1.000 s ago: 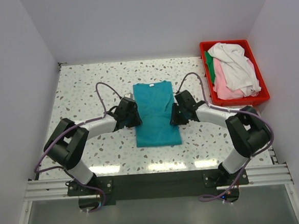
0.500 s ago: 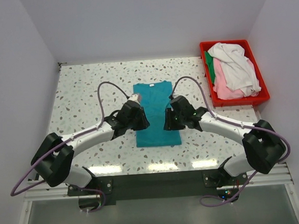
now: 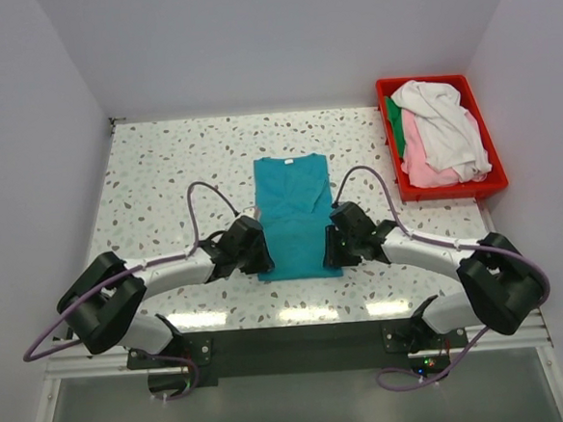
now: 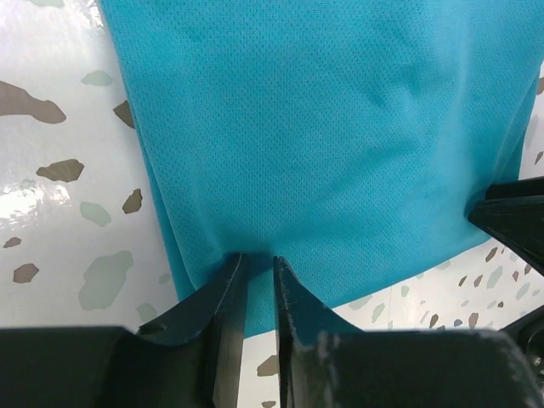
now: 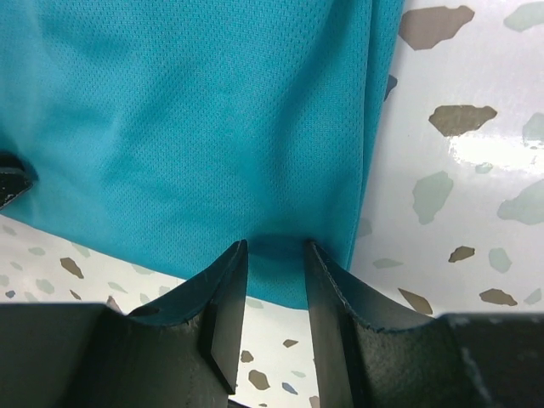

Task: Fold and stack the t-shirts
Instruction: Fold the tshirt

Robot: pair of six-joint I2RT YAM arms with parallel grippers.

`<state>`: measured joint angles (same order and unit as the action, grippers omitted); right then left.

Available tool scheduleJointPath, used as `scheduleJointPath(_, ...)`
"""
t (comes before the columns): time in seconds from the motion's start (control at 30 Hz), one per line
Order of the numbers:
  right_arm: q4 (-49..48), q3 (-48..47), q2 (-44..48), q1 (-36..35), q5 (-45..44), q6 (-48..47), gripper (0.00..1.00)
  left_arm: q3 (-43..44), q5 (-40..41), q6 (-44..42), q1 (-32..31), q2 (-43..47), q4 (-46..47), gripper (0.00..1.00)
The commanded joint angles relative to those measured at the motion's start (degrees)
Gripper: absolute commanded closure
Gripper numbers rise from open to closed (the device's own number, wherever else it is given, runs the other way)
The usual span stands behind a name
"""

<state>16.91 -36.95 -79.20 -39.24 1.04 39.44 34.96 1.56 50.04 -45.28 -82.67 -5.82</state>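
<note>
The left gripper (image 4: 257,260) has its fingers drawn nearly together on the near hem of the teal t-shirt (image 3: 295,220), with the cloth lying flat under the thin gap at the hem's left corner. The right gripper (image 5: 274,248) straddles the same hem at its right corner. Its fingers stand a little apart with cloth between them, and I cannot tell whether they press it. The shirt lies folded lengthwise into a narrow strip in the middle of the speckled tabletop (image 3: 153,172), collar toward the far edge. At the far right corner a red bin (image 3: 454,192) holds a white t-shirt (image 3: 444,122), a pink t-shirt (image 3: 423,167) and a dark green t-shirt (image 3: 394,121).
</note>
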Motion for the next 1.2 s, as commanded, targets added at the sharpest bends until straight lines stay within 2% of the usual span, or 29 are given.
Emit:
scheduleJointPath(0.0,1.98,1.44,2.11,-0.04,-0.86,0.99,0.62,-0.86,0.89,-0.38,0.1,1.46,-2.16,0.75)
scheduleJointPath(0.07,3.56,1.01,3.69,-0.04,-1.99,1.16,0.62,0.54,2.39,-1.17,0.27,3.65,-3.83,0.69)
scheduleJointPath(0.17,7.25,-0.22,7.21,-0.04,-3.67,1.08,0.55,1.86,4.06,-1.88,0.45,7.52,-7.44,0.64)
scheduleJointPath(0.23,9.71,-0.49,9.84,-0.04,-4.64,1.08,0.5,2.57,5.2,-1.53,0.54,10.58,-10.07,0.57)
scheduleJointPath(0.33,11.22,0.3,12.05,-0.04,-4.12,1.78,0.5,2.48,5.91,-0.74,0.54,13.76,-13.24,0.48)
scheduleJointPath(0.57,8.32,3.64,11.26,-0.04,-1.13,3.88,0.51,-2.95,2.66,1.55,0.54,15.44,-12.11,0.44)
scheduleJointPath(0.7,5.43,4.69,9.94,-0.04,-1.13,4.94,0.51,-5.69,-0.86,2.25,0.54,13.42,-6.05,0.44)
scheduleJointPath(0.9,1.47,6.98,7.66,-0.04,0.8,6.26,0.52,-8.68,-0.42,4.19,0.54,11.05,-1.56,0.45)
scheduleJointPath(1.0,-0.29,7.77,6.43,-0.04,0.98,6.96,0.53,-9.47,-0.33,4.89,0.54,8.94,0.99,0.47)
scheduleJointPath(1.17,-1.44,8.47,6.07,0.04,0.99,7.4,0.58,-10.35,-0.77,5.15,0.45,7.0,2.75,0.57)
